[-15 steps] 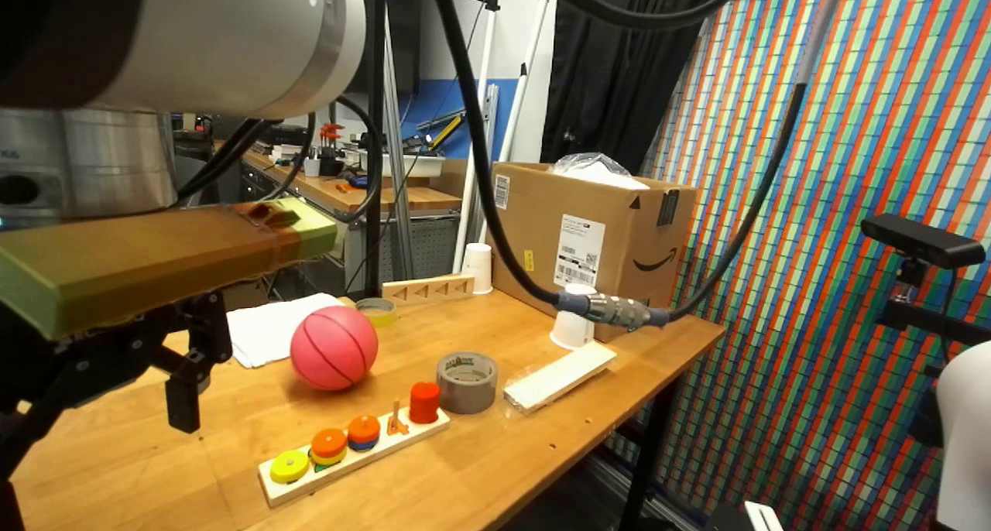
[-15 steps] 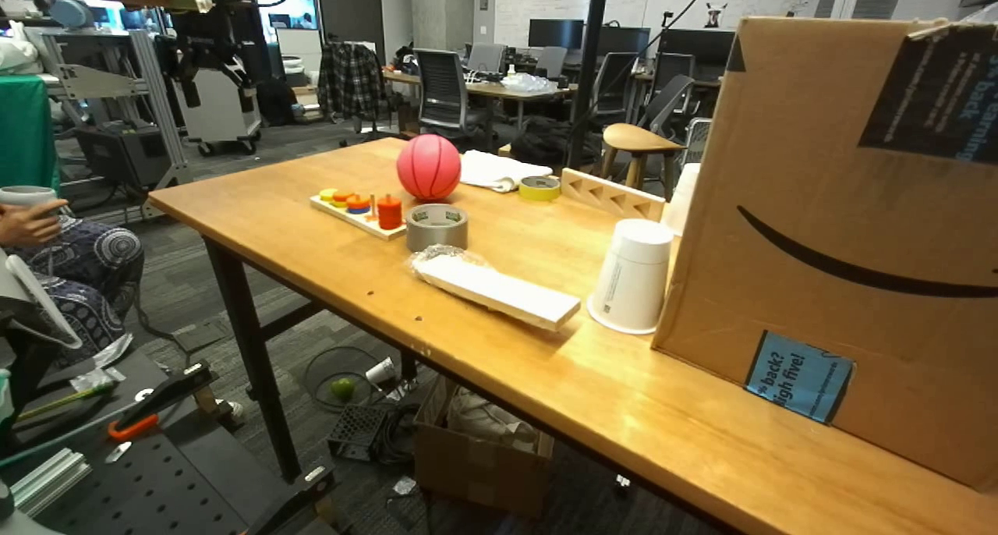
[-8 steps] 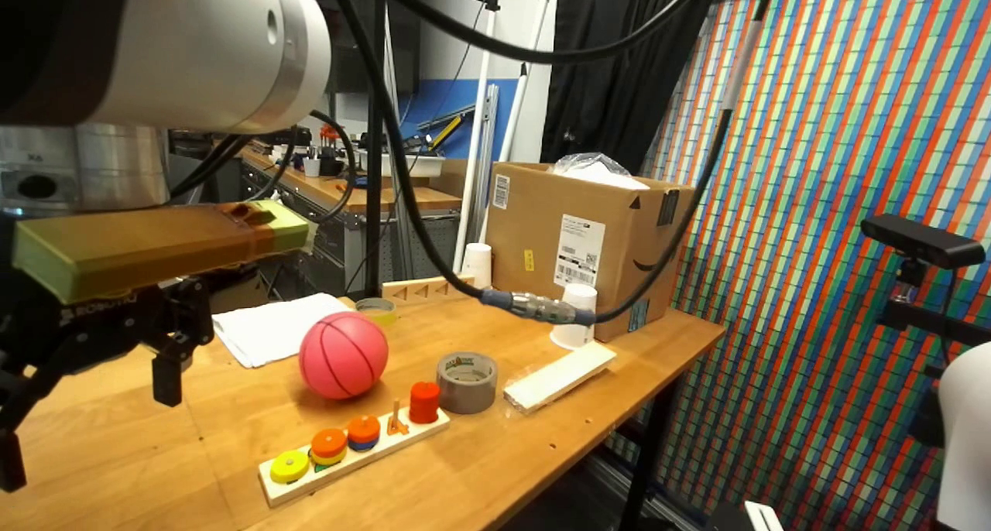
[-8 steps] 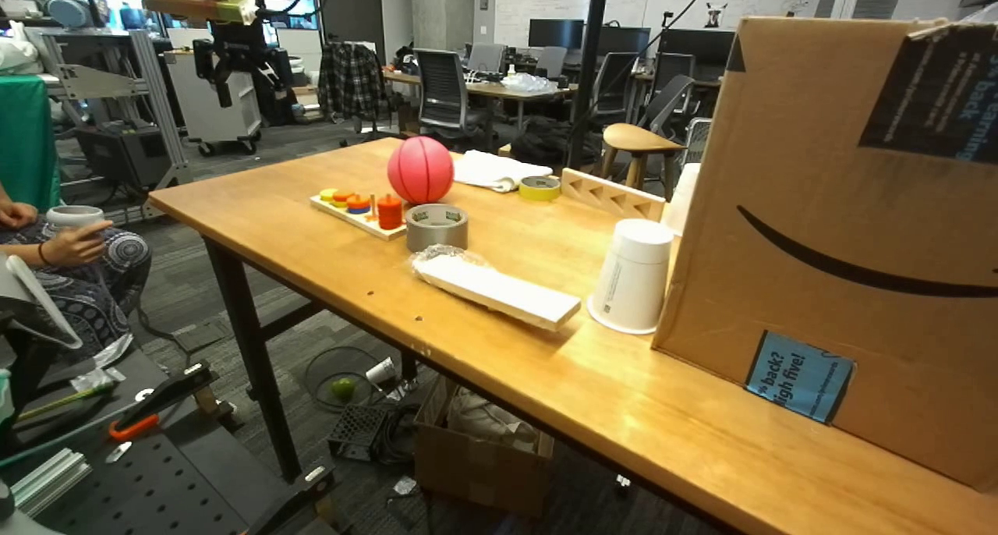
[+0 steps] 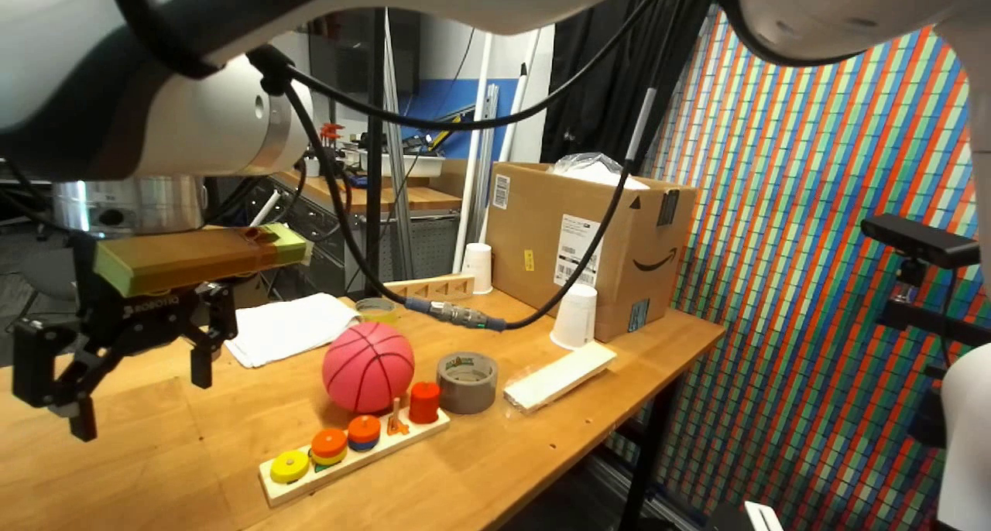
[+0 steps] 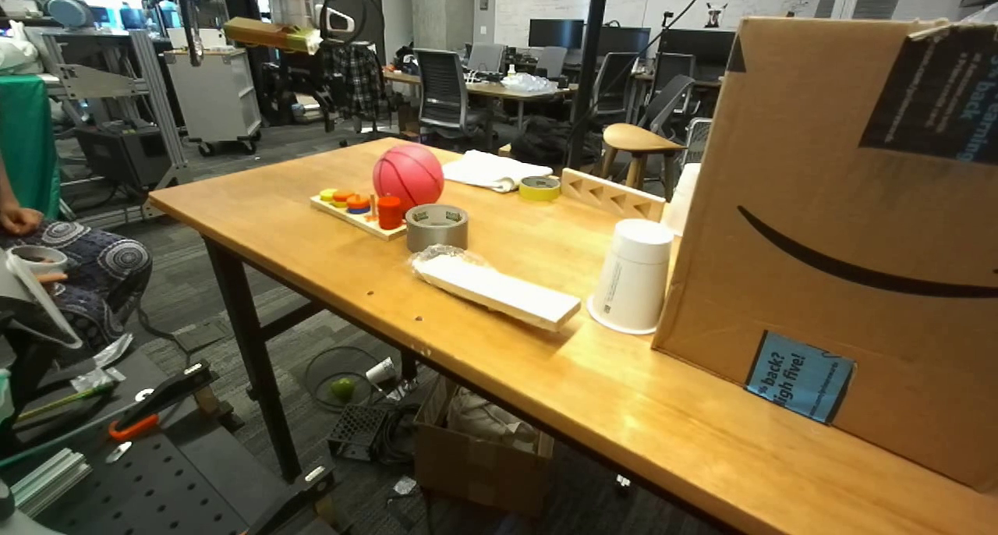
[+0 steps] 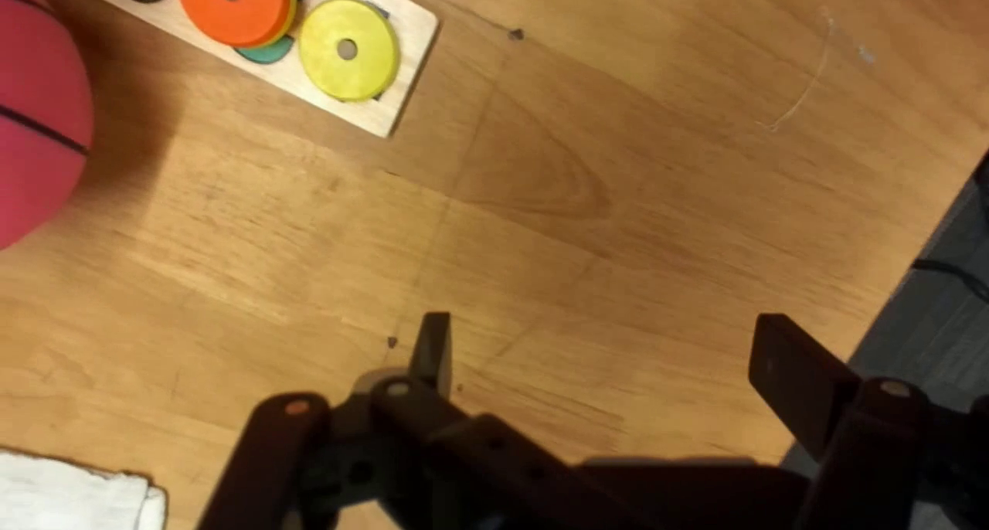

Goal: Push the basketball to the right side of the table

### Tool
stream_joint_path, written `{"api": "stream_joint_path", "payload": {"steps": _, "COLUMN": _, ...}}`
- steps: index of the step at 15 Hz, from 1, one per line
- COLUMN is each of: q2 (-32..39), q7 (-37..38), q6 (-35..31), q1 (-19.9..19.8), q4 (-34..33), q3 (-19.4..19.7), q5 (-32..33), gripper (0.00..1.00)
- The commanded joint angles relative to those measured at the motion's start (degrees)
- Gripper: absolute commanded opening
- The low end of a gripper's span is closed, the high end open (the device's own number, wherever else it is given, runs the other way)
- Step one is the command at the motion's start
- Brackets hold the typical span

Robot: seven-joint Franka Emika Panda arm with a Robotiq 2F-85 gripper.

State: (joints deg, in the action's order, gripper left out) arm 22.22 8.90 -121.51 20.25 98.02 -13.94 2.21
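Observation:
The pink-red basketball [image 5: 368,367] with dark seams rests on the wooden table [image 5: 186,469] in an exterior view, right behind the stacking toy board. It also shows in an exterior view [image 6: 408,178] and, cut off, at the left edge of the wrist view [image 7: 39,120]. I cannot tell whether it touches the board. My gripper [image 5: 142,395] is open and empty above the table, left of the ball and apart from it. In the wrist view the fingers [image 7: 603,325] are wide apart with only bare wood between them.
The stacking toy board [image 5: 348,457] and grey tape roll [image 5: 467,384] lie beside the ball. A white cloth [image 5: 290,330], yellow tape [image 6: 539,188], white block [image 5: 559,376], white cup [image 5: 575,316] and cardboard box [image 5: 542,237] stand farther along. The table edge shows in the wrist view.
The ball has rolled right and frontward in an exterior view, up to the toy board. The arm has moved and swung farther into view; the gripper stays open, apart from the ball.

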Motion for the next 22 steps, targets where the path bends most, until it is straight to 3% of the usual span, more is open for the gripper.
{"api": "stream_joint_path", "payload": {"steps": 1, "q2": 2.1, "q7": 0.9, "q6": 3.5, "q1": -1.4, "q4": -1.8, "q3": 2.0, "q5": -0.8, "gripper": 1.00}}
{"api": "stream_joint_path", "payload": {"steps": 10, "q2": 3.5, "q7": 2.0, "q6": 6.6, "q1": -5.9, "q4": -2.4, "q3": 8.0, "q5": 1.7, "gripper": 1.00}}
{"api": "stream_joint_path", "payload": {"steps": 16, "q2": -0.6, "q7": 3.0, "q6": 6.5, "q1": -6.9, "q4": -6.8, "q3": 15.2, "q5": 20.0, "gripper": 1.00}}
{"api": "stream_joint_path", "payload": {"steps": 19, "q2": -5.8, "q7": 7.3, "q6": 3.2, "q1": -7.2, "q4": -2.5, "q3": 16.8, "q5": 26.7, "gripper": 1.00}}
{"api": "stream_joint_path", "payload": {"steps": 22, "q2": -11.2, "q7": 9.1, "q6": 3.1, "q1": -7.8, "q4": 5.5, "q3": 14.1, "q5": 24.0, "gripper": 1.00}}
